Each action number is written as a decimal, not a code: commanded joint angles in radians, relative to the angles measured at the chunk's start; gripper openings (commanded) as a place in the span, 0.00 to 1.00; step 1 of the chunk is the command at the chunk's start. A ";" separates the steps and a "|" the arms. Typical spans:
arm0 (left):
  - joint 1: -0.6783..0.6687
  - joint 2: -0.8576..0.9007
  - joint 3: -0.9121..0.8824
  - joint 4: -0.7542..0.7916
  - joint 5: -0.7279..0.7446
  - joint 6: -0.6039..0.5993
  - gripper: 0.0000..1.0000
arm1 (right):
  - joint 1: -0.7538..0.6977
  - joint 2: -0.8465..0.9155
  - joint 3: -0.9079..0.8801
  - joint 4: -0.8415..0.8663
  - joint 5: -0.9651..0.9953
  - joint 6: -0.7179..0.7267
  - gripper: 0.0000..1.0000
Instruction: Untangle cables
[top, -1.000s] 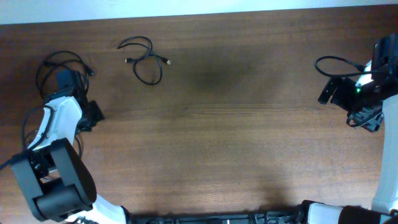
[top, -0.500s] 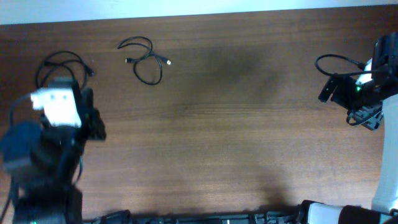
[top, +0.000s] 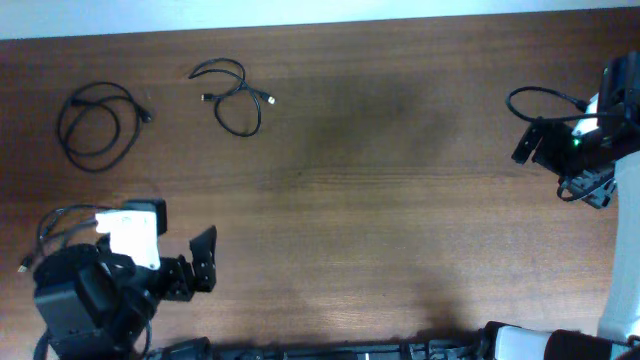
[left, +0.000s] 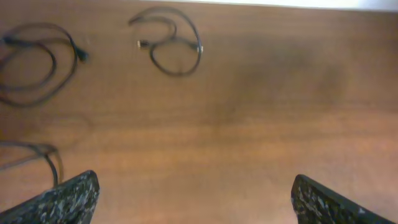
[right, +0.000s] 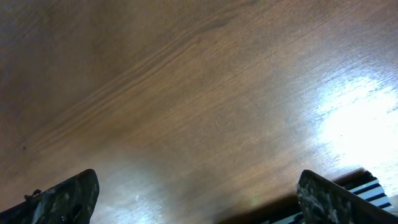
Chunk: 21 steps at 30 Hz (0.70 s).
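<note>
Two separate black cables lie on the wooden table at the far left: a round loop (top: 62, 128) (left: 68, 43) and a smaller looped cable (top: 238, 92) (left: 198, 50) with small plug ends. A third thin cable (top: 60, 212) (left: 46, 149), one tip light-coloured, lies beside my left arm near the front left. My left gripper (top: 180, 245) (left: 194, 180) hovers open and empty at the front left, well short of the two far cables. My right gripper (top: 557, 168) (right: 199, 177) stands open over bare wood at the right edge.
A thin black loop (top: 540, 98) lies next to the right arm at the far right; whether it is a loose cable or arm wiring I cannot tell. The table's far edge (top: 320, 22) runs just behind the cables.
My left arm has pulled back from the round loop at the far left to the front-left corner, and its jaws have opened. The loop now lies uncovered. The right arm has not moved.
</note>
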 joint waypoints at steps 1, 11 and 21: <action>-0.050 -0.050 -0.004 -0.053 0.011 0.013 0.99 | -0.001 0.002 -0.005 0.000 -0.002 0.009 0.99; -0.126 -0.455 -0.004 -0.263 0.011 0.013 0.99 | -0.001 0.002 -0.005 0.000 -0.002 0.009 0.99; -0.142 -0.638 0.003 -0.455 0.023 0.013 0.99 | -0.001 0.002 -0.005 0.000 -0.002 0.009 0.99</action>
